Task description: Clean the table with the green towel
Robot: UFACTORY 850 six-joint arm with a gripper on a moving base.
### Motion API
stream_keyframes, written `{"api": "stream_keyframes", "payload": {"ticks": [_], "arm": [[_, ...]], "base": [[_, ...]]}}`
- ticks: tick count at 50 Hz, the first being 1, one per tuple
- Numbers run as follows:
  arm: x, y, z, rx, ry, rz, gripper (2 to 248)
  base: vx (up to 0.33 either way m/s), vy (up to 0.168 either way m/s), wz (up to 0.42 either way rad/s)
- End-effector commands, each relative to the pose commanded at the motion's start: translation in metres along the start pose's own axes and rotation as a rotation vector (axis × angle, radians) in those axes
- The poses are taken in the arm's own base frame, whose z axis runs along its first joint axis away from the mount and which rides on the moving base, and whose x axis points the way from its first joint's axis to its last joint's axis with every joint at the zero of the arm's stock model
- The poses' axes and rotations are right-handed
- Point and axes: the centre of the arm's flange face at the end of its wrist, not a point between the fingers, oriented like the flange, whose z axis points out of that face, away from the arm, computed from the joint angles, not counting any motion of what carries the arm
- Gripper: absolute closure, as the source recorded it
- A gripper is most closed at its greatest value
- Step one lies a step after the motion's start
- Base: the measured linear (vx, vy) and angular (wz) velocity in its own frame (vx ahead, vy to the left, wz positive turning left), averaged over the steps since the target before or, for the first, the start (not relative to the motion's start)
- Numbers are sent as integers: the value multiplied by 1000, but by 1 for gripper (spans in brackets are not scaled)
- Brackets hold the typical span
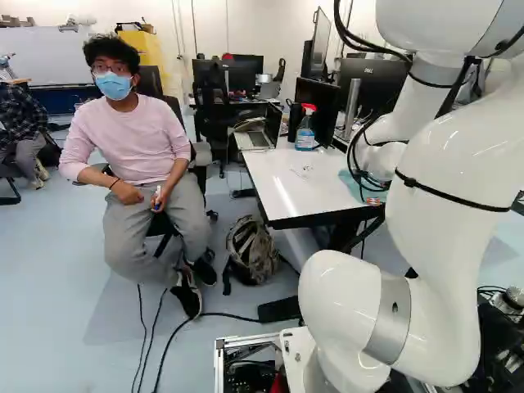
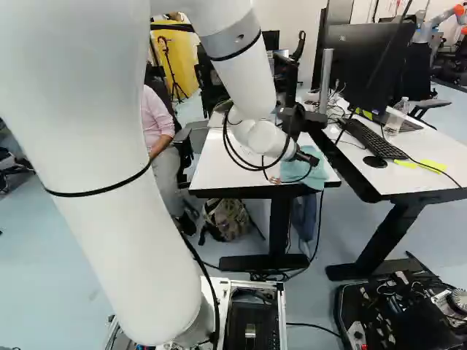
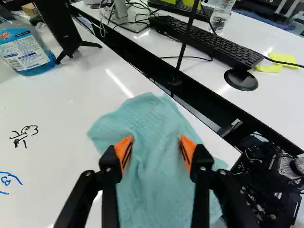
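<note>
Evidently, the open tool was poised at the green towel.
The two fingers stood apart, their orange pads on either side of the towel's middle, with no grip on it. The towel lay rumpled on the white table, near its corner. Black handwriting and blue marks showed on the tabletop beside it, and a spray bottle of blue liquid stood farther off on the same table.
</note>
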Motion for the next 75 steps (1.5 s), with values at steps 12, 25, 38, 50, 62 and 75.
{"api": "stream_keyframes", "payload": {"ticks": [12,25,38,50,62,75], "arm": [[0,0,0,0,0,0,194],[0,0,0,0,0,0,222],[5,0,-7,0,17,0,222],[13,-1,-17,1,44,-1,222],[22,-7,-25,12,46,-9,222],[32,-20,-31,35,52,-26,222]], "base": [[0,0,0],[0,0,0],[0,0,0],[0,0,0],[0,0,0],[0,0,0]]}}
